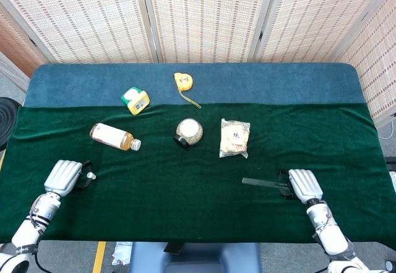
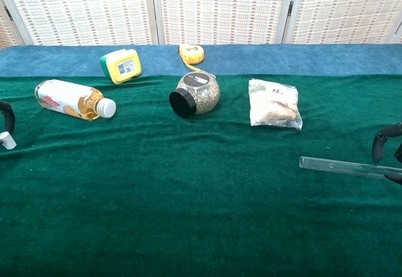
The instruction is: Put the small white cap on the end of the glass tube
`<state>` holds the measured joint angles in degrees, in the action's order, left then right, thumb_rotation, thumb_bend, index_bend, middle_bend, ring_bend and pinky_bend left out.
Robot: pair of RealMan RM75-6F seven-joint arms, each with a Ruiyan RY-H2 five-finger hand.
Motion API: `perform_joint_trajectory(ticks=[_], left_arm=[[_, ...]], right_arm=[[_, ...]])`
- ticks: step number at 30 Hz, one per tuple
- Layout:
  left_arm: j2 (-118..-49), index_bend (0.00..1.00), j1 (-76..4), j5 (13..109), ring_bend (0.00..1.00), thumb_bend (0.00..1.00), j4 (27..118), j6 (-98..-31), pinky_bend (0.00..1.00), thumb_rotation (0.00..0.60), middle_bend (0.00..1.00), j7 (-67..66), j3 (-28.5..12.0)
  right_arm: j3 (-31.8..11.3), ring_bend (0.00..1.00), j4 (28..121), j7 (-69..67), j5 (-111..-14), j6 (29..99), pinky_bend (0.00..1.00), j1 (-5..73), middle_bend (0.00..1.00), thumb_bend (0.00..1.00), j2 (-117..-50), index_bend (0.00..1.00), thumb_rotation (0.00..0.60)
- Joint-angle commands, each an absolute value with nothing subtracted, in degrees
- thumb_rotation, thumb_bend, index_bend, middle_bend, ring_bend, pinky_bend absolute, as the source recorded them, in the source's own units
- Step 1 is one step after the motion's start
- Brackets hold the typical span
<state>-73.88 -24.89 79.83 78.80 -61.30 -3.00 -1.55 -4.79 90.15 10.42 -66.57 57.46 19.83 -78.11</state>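
Green-clothed surface, woven screens behind | right hand at glass tube's right end, dark fingers curled about it, grip itself unclear | tube flat, long axis left-right, free end pointing left | left hand pinching small white cap, near left edge
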Motion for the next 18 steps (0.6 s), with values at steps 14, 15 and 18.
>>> perform_joint_trajectory(ticks=[14, 15, 18], left_arm=[[-74.2, 0.63, -24.8, 79.6, 0.92, 0.47, 77.9, -61.1, 0.81, 0.600, 1.00, -2.5, -1.5], [-74.2, 0.63, -24.8, 79.6, 0.92, 0.47, 77.9, -61.0, 0.81, 0.600, 1.00, -2.4, -1.5], [-74.3, 0.63, -24.8, 79.6, 0.92, 0.47, 77.7, -60.9, 0.81, 0.600, 1.00, -2.3, -1.4]], right_arm=[[-4.9, 1.00, 90.1, 12.4, -63.5, 55.4, 1.00, 22.2, 0.91, 0.38, -79.2, 0.48, 0.600], [-4.9, 1.00, 90.1, 12.5, -63.3, 55.3, 1.00, 22.3, 0.91, 0.38, -79.2, 0.48, 0.600], [-5.0, 1.00, 90.1, 12.5, -62.8, 55.0, 1.00, 22.7, 0.91, 0.38, -79.4, 0.49, 0.600]])
